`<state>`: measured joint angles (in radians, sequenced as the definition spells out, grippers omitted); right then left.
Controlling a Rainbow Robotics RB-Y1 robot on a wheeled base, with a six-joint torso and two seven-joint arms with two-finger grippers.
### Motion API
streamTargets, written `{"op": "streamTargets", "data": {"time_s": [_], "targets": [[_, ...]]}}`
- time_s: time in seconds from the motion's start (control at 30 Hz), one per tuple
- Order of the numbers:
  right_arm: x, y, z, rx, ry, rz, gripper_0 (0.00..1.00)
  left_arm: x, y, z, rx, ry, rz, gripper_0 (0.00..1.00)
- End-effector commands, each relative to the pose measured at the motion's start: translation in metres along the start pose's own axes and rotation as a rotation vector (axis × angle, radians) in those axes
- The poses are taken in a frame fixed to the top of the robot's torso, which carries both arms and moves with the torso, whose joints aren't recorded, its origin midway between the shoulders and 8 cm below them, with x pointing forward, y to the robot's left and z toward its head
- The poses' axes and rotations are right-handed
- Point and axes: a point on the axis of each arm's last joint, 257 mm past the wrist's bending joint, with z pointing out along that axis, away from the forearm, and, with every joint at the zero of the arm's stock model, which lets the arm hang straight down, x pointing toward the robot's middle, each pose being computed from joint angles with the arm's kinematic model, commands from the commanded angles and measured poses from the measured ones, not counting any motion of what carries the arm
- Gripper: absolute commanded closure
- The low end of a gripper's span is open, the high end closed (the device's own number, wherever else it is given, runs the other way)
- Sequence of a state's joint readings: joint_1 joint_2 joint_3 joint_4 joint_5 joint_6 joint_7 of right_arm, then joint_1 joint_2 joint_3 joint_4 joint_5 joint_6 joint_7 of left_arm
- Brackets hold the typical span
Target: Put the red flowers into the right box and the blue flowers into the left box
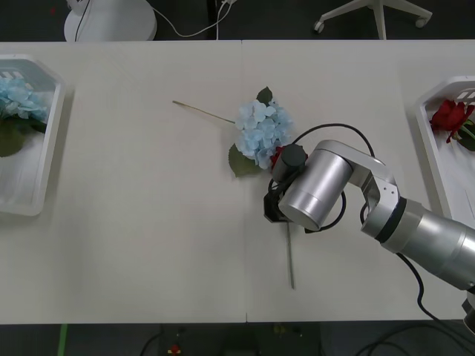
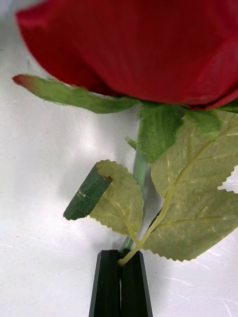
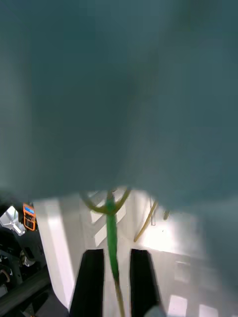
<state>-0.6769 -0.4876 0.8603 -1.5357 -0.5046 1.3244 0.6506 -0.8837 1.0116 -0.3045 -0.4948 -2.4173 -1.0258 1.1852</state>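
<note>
On the table's middle lies a red flower (image 1: 277,156), its bloom (image 2: 144,44) touching a blue flower (image 1: 260,130). My right gripper (image 2: 120,280) is shut on the rose's green stem (image 2: 139,171) just below the leaves; in the front view the silver wrist (image 1: 312,185) covers the fingers. The stem's end (image 1: 291,259) sticks out toward the front edge. The left box (image 1: 50,141) holds a blue flower (image 1: 18,96). The right box (image 1: 429,141) holds a red flower (image 1: 451,115). My left gripper (image 3: 117,285) is open with a thin green stem (image 3: 112,237) between its fingers, over a white surface.
A white round stand base (image 1: 110,18) and chair legs (image 1: 375,11) stand beyond the table's far edge. A loose black cable (image 1: 326,130) loops over my right wrist. A blurred dark teal mass (image 3: 119,89) sits close to the left wrist camera.
</note>
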Motion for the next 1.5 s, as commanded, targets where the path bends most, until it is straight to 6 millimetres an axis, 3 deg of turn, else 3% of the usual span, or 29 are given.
{"op": "streamTargets", "data": {"time_s": [0.03,0.1,0.27,0.43,0.63,0.83,1.03,1.07,1.17,1.3,1.37,1.5], "targets": [[-0.028,0.012,-0.02,-0.038,-0.024,0.06,1.0,-0.009,-0.002,0.001,-0.009,-0.029,0.076,0.17],[-0.037,0.006,-0.028,-0.034,-0.024,0.068,1.0,-0.016,-0.004,-0.002,-0.008,-0.047,0.122,0.07],[-0.057,-0.024,-0.046,0.003,-0.012,0.05,1.0,-0.06,-0.016,-0.026,0.008,-0.154,0.247,0.06],[-0.081,-0.059,-0.069,0.028,-0.025,-0.005,1.0,-0.089,-0.029,-0.055,0.04,-0.224,0.363,0.06],[-0.125,-0.109,-0.11,0.019,-0.095,-0.057,1.0,-0.124,-0.062,-0.097,0.06,-0.307,0.582,0.06],[-0.168,-0.169,-0.163,0.031,-0.189,-0.099,1.0,-0.154,-0.13,-0.132,0.09,-0.406,0.799,0.07],[-0.199,-0.263,-0.209,0.168,-0.268,-0.114,1.0,-0.176,-0.194,-0.165,0.095,-0.527,1.036,0.06],[-0.2,-0.291,-0.216,0.213,-0.261,-0.119,1.0,-0.179,-0.208,-0.171,0.093,-0.55,1.097,0.07],[-0.193,-0.349,-0.223,0.3,-0.226,-0.107,1.0,-0.183,-0.238,-0.178,0.103,-0.597,1.2,0.07],[-0.185,-0.41,-0.221,0.381,-0.198,-0.101,1.0,-0.191,-0.292,-0.191,0.134,-0.672,1.308,0.06],[-0.18,-0.437,-0.22,0.413,-0.19,-0.097,1.0,-0.195,-0.322,-0.199,0.162,-0.712,1.349,0.07],[-0.171,-0.469,-0.214,0.434,-0.18,-0.077,1.0,-0.198,-0.363,-0.209,0.204,-0.75,1.398,0.06]]}}
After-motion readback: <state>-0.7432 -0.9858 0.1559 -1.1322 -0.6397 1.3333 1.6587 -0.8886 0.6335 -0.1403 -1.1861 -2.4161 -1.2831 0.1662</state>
